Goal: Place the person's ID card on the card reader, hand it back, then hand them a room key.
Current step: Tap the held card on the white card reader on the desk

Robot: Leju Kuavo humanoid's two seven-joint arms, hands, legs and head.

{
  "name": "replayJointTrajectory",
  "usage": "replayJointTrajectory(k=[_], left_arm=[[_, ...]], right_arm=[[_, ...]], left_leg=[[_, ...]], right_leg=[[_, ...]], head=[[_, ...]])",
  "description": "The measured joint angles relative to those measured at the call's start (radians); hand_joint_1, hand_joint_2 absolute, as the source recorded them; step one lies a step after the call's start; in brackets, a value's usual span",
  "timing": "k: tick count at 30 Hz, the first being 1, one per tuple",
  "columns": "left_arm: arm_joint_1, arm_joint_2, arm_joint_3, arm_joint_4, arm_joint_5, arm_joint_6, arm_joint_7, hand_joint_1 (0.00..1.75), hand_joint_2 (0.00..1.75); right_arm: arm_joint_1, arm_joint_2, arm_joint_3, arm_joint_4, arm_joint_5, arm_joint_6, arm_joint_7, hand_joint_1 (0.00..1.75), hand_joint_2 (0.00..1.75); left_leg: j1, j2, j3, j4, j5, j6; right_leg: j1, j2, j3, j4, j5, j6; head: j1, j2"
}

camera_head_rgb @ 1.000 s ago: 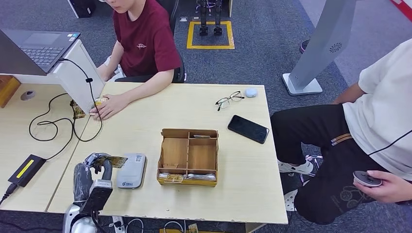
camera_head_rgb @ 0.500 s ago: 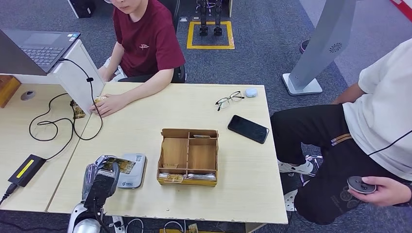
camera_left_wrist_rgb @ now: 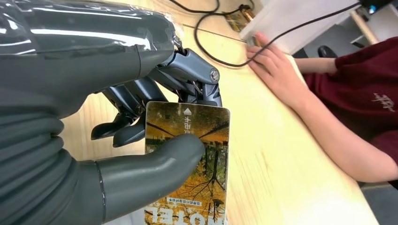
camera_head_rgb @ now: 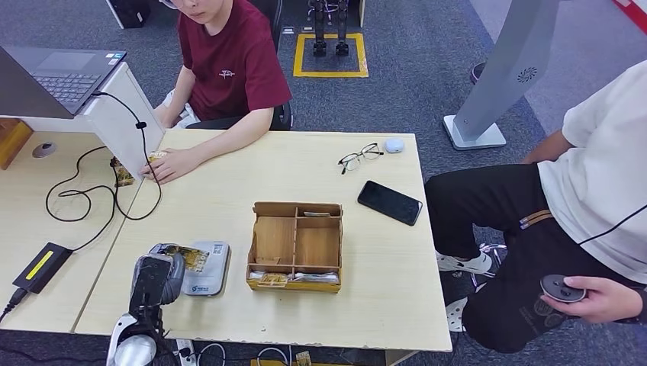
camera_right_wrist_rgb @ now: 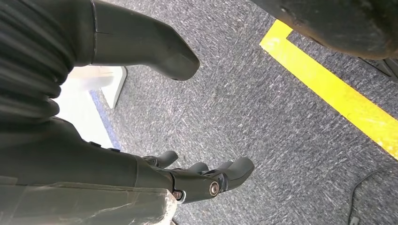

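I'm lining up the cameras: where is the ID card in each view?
Head view: ID card at the left hand, over the card reader.
Left wrist view: centre, under the thumb.
Right wrist view: not in it.
Shared landmark: the person's hand on the table.

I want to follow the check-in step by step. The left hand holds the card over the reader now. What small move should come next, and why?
Probably lower the left hand a little so the card lies flat on the card reader. The head view shows the card already over the reader's far-left part, and in the wrist view the thumb is pinching it, so whether it touches cannot be told.
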Motion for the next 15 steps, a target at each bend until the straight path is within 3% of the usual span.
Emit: replayJointTrajectory(k=[15], left_arm=[[-0.015,0.0,0.01,0.055,0.019,-0.039,0.039,1.75,1.75]], right_arm=[[0.0,0.0,0.002,0.0,0.0,-0.001,0.004,0.0,1.75]], left_leg=[[0.0,0.0,0.0,0.0,0.0,0.0]], right_leg=[[0.0,0.0,0.0,0.0,0.0,0.0]], head=[[0.0,0.0]])
